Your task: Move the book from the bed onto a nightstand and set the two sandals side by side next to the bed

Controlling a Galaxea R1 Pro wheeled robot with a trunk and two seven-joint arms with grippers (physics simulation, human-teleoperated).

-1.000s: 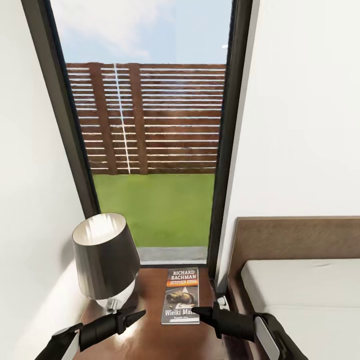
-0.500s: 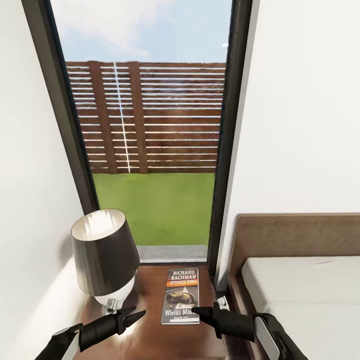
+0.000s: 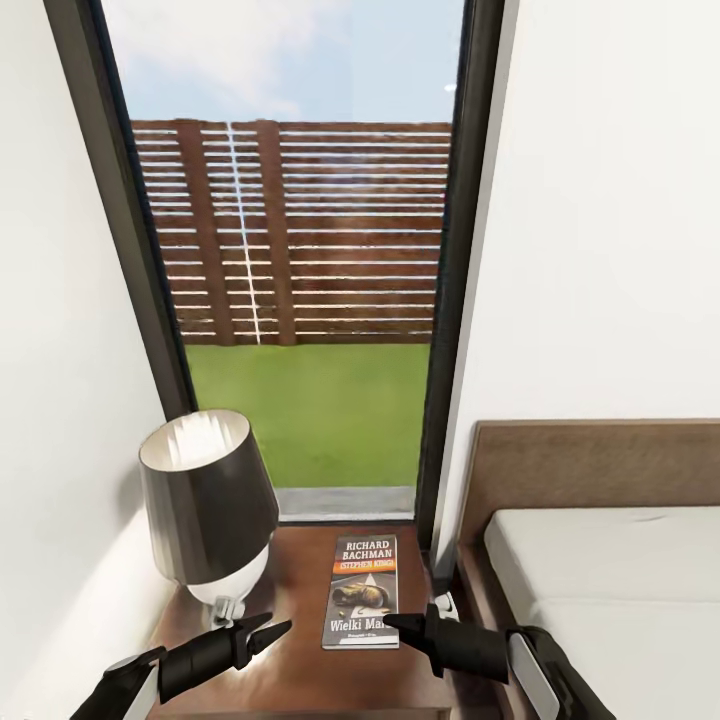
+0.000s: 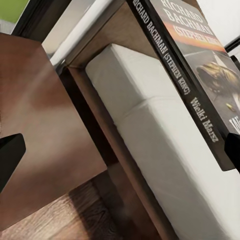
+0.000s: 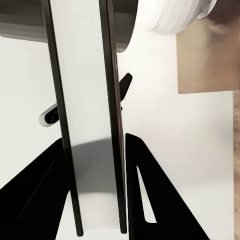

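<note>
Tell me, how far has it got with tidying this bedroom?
Partly done. The book is off the bed and sits over the nightstand beside the lamp. In hand: the right gripper pinches the book's near edge, so it is not yet released. Left: let go of the book, then set the two sandals side by side next to the bed.
</note>
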